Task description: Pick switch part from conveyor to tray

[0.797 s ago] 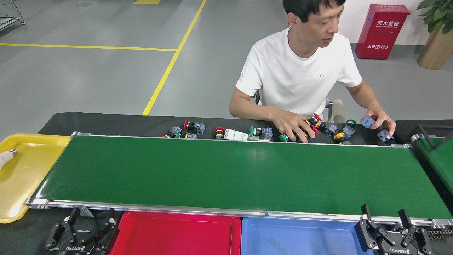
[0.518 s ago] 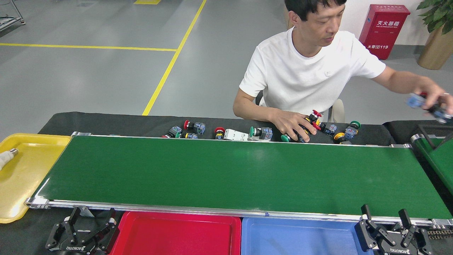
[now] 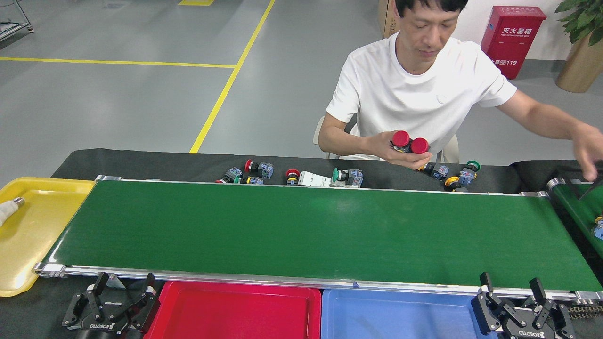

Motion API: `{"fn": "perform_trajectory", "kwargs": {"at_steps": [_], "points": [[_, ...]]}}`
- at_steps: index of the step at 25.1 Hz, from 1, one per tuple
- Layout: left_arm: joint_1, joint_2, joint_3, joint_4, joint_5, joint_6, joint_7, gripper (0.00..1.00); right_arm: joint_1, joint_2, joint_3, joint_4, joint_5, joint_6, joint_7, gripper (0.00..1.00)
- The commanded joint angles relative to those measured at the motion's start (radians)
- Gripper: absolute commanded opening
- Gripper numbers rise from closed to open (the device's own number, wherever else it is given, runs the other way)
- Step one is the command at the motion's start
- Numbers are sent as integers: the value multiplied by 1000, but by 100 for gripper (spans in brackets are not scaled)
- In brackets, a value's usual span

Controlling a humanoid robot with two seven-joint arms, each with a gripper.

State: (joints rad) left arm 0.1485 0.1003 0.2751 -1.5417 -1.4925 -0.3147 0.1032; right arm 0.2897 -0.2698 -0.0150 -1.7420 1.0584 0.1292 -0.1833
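Head view: the conveyor [image 3: 301, 230] spans the table [image 3: 141, 162] with its green belt bare, as it was a moment ago. The person [image 3: 424, 89] behind it has since lifted one hand [image 3: 400, 153] off the heap of switch parts [image 3: 447, 174], now holding two red-capped ones [image 3: 410, 142] above the table, and has reached the other hand [image 3: 589, 150] down to the smaller belt [image 3: 577, 212] at right, where a blue part [image 3: 599, 228] now lies. The yellow tray [image 3: 33, 235] holds a white piece [image 3: 8, 208]. The red tray [image 3: 235, 313] and blue tray [image 3: 400, 315] show only bare floors. My left end effector [image 3: 121, 287] and right end effector [image 3: 512, 288] stand spread, gripping nothing.
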Motion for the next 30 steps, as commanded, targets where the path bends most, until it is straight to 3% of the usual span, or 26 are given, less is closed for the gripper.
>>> {"fn": "perform_trajectory", "kwargs": {"at_steps": [1,30], "points": [[-9,2,1,-6,-2,-3,4,100,-9,-14,-3,-8,-1,1,-8,99],[-13,13,-7,32,-3,-4,1,100,-12,-14,-2,-8,-5,4,38,99]]}}
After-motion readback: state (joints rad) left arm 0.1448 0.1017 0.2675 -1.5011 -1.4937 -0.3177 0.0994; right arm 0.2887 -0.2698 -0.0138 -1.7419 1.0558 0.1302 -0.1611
